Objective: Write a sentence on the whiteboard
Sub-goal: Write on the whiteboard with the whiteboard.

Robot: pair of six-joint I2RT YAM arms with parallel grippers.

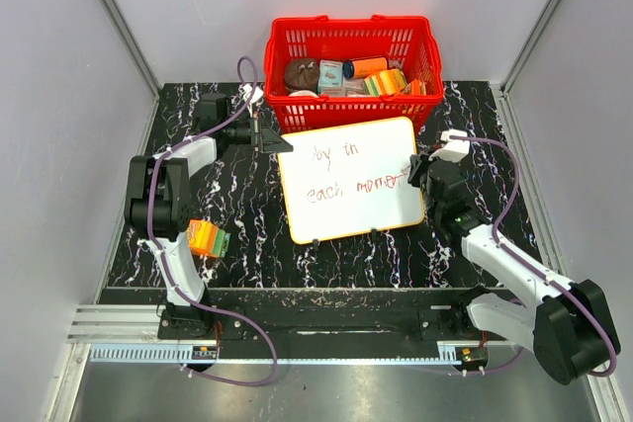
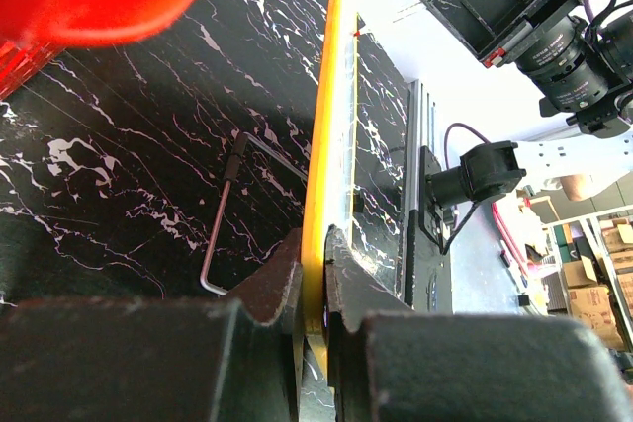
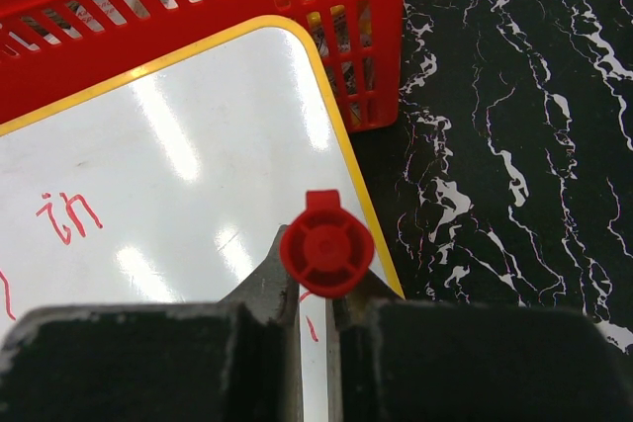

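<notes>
The flat white whiteboard (image 1: 341, 219), thin orange-yellow rim and rounded corners, is held up over the glossy black, white-veined tabletop (image 1: 247, 214), just in front of the red slotted plastic basket (image 1: 351, 42). The left gripper (image 2: 315, 256) is clamped on the whiteboard's rim at its far-left corner. The right gripper (image 3: 315, 294) pinches a round red plastic marker (image 3: 326, 249) over the right edge. The thin red handwritten sentence (image 1: 326, 194) seems to read "joy in each moment", though the last word is unclear.

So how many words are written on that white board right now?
4, in red on the whiteboard: "joy" and "in" on the upper line, "each" and a fourth word below, its end unclear beside the red marker.
</notes>
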